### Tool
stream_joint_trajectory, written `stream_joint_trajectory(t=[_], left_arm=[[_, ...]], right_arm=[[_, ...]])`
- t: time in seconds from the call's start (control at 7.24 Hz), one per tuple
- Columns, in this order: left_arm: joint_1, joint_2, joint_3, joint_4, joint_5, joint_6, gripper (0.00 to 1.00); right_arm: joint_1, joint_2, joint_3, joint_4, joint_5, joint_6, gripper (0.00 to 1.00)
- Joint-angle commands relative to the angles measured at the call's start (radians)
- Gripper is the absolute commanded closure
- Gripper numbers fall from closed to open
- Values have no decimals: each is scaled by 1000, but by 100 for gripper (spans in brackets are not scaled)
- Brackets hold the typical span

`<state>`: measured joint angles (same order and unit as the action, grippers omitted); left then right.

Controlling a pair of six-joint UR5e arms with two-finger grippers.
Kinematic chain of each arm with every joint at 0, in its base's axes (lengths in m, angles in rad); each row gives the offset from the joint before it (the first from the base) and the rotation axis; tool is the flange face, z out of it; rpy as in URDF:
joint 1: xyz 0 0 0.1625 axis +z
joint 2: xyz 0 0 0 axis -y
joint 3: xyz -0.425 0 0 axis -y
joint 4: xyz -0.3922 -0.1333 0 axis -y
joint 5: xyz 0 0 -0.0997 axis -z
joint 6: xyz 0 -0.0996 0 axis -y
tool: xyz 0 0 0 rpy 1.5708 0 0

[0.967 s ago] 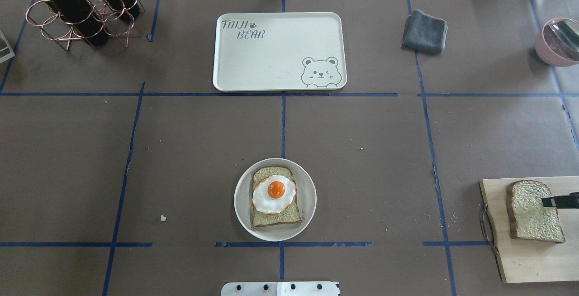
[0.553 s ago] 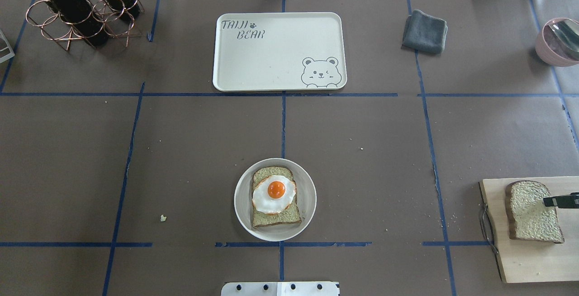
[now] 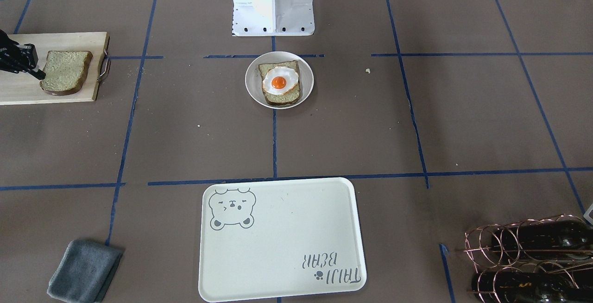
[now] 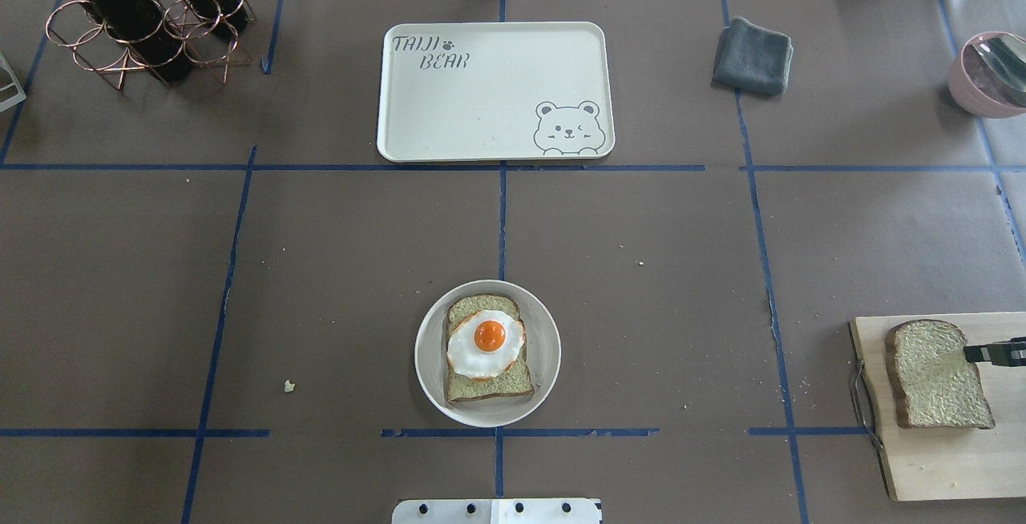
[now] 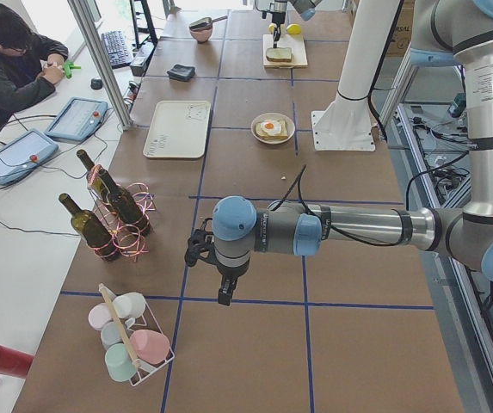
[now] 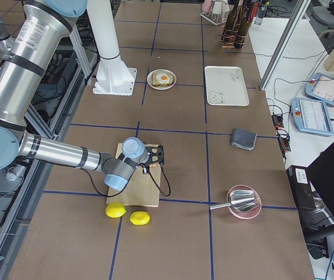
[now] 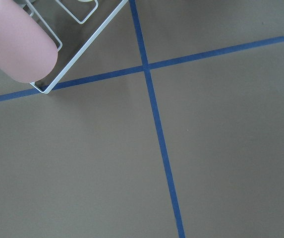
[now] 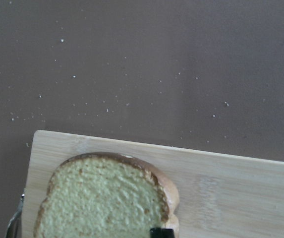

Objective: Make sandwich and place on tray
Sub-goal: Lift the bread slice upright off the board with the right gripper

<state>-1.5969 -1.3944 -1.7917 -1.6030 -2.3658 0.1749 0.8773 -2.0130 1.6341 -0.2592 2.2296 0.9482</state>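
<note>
One bread slice topped with the fried egg (image 4: 487, 348) lies in a white plate (image 4: 425, 356) near the robot's base; it also shows in the front view (image 3: 279, 83). The second bread slice (image 4: 930, 376) lies on the wooden cutting board (image 4: 946, 460) at the right. My right gripper (image 4: 974, 352) is at that slice's right edge, one black fingertip (image 8: 161, 232) on the crust; I cannot tell if it is shut. The cream bear tray (image 4: 489, 99) sits bare at the far middle. My left gripper (image 5: 222, 288) hangs far to the left; I cannot tell its state.
A copper rack with wine bottles (image 4: 136, 11) stands far left, a grey cloth (image 4: 752, 55) far right, a pink bowl with a spoon (image 4: 986, 75) at the right edge. Two lemons (image 6: 126, 213) lie beside the board. A mug rack (image 5: 130, 340) is near my left gripper.
The bread slice on the cutting board has shifted a little to the left under the right gripper's fingertip. The fingertip itself has hardly moved. I cannot tell if the right gripper has closed; nothing else has changed.
</note>
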Motion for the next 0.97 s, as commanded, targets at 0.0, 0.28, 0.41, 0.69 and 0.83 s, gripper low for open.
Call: stream_joint_trajectory(t=[0.0,0.28,0.41,0.69,0.83], left_arm=[[0,0,0,0,0,0,0],[0,0,0,0,0,0,0],[0,0,0,0,0,0,0],[0,0,0,0,0,-2,0],[0,0,2,0,0,0,0]], right_arm=[[8,0,47,0,68,0,100],[75,16,73,0,178,4,100],[97,32,88,-5,215,4,100],[123,75,105,-11,257,9,100],[120,115,107,-14,262,41,100]])
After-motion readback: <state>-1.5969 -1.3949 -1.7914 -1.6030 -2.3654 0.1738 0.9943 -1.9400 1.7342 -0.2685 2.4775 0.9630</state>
